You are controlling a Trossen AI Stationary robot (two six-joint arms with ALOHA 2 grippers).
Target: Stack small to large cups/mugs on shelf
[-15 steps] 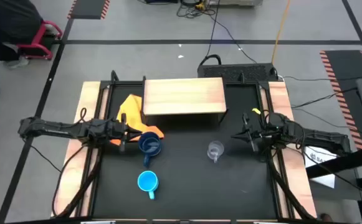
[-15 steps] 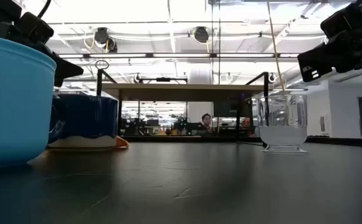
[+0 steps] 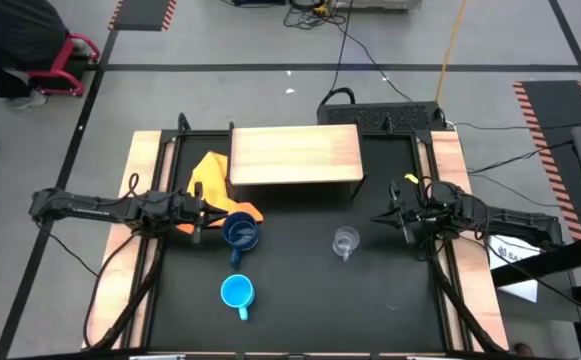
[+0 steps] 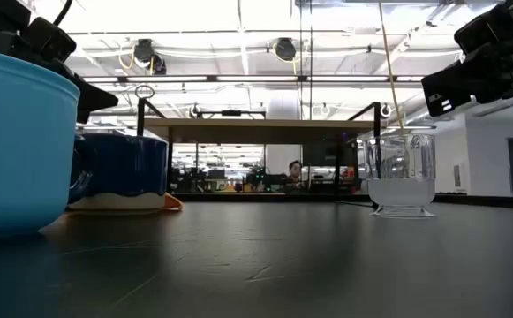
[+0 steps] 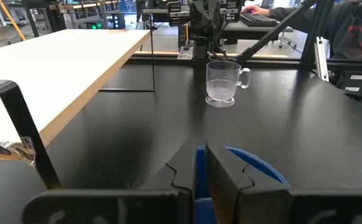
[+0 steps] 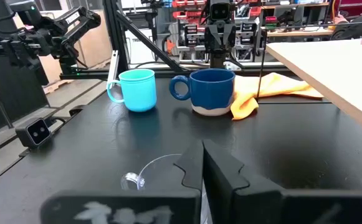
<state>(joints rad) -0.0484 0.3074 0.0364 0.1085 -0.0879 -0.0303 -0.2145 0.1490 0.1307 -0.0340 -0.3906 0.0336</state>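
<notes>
Cups stand on the desk (image 3: 390, 300), none yet on the shelf (image 3: 295, 155); taking the shelf as landmark, the dark blue mug (image 3: 240, 232) sits just in front of its left end, touching the yellow-orange cloth (image 3: 210, 175); the light blue mug (image 3: 236, 292) is farther forward; the clear glass cup (image 3: 345, 242) stands in front of its right end. The left claw (image 3: 210, 215), fingers pressed together, sits right at the blue mug's left side — nearest of any; the right claw (image 3: 392, 216), also closed, lies just right of the glass cup, slightly shelfward. Likely each arm serves its own side — the glass belongs to the right.
</notes>
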